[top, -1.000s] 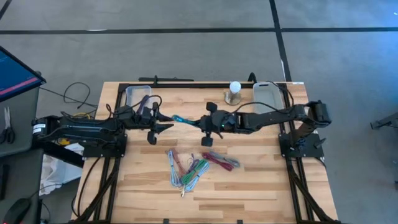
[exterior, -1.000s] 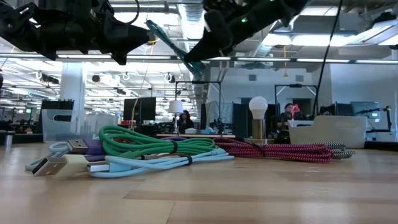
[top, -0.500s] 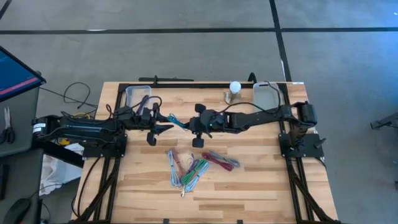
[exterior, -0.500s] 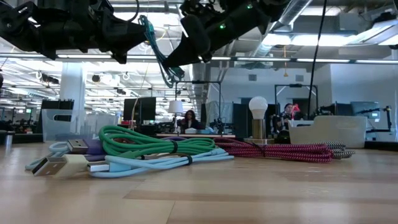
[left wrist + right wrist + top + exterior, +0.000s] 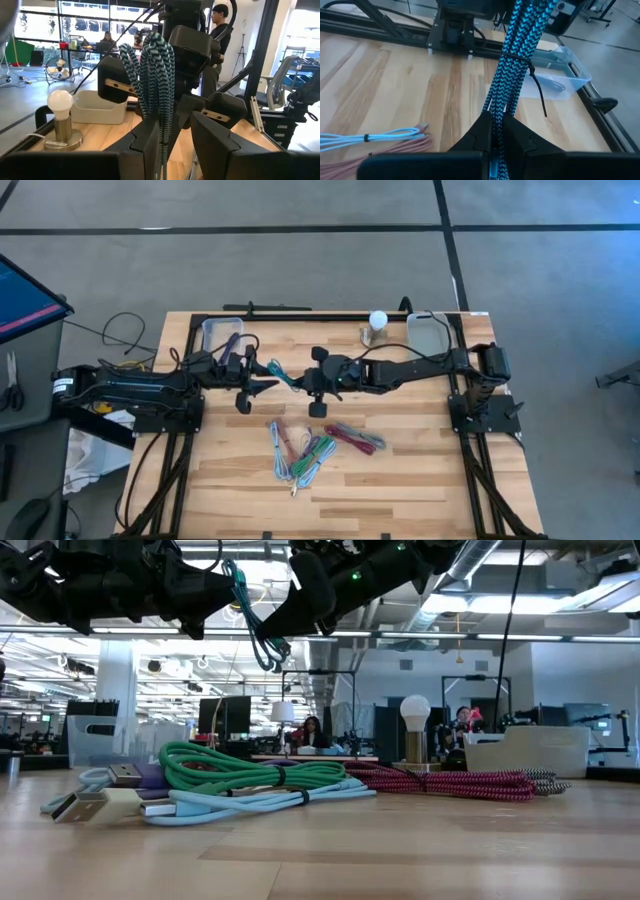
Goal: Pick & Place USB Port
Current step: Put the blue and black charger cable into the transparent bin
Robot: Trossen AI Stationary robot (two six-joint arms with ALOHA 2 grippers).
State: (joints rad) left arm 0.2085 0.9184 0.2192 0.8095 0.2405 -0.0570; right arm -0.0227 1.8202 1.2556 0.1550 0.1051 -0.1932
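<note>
A: Where is the teal braided cable (image 5: 284,376) now?

B: Held in the air over the middle of the worktop (image 5: 420,480), between the two arms. The right end effector (image 5: 300,379) is clamped shut on one end of the bundle; the right wrist view shows the cable pinched between its fingers (image 5: 517,135).

A: And the left end effector (image 5: 268,377)?

B: Its fingers stand partly apart on either side of the cable's other end, seen in the left wrist view with the cable (image 5: 156,75) running between them. I cannot tell whether they press on it.

A: What changed from a second ago?

B: Then the right arm was farther toward the worktop's right edge and the cable stretched out flat between the arms. The right end effector has since moved toward the left one, so the cable now hangs in a bent loop (image 5: 250,620) in the low view. Over the last half second almost nothing moved.

A: The rest?

B: The pile of coloured cables (image 5: 305,450) lies toward the near edge, unchanged. The lamp bulb (image 5: 377,322) and the two bins (image 5: 222,332) (image 5: 428,330) stay along the far edge.
</note>
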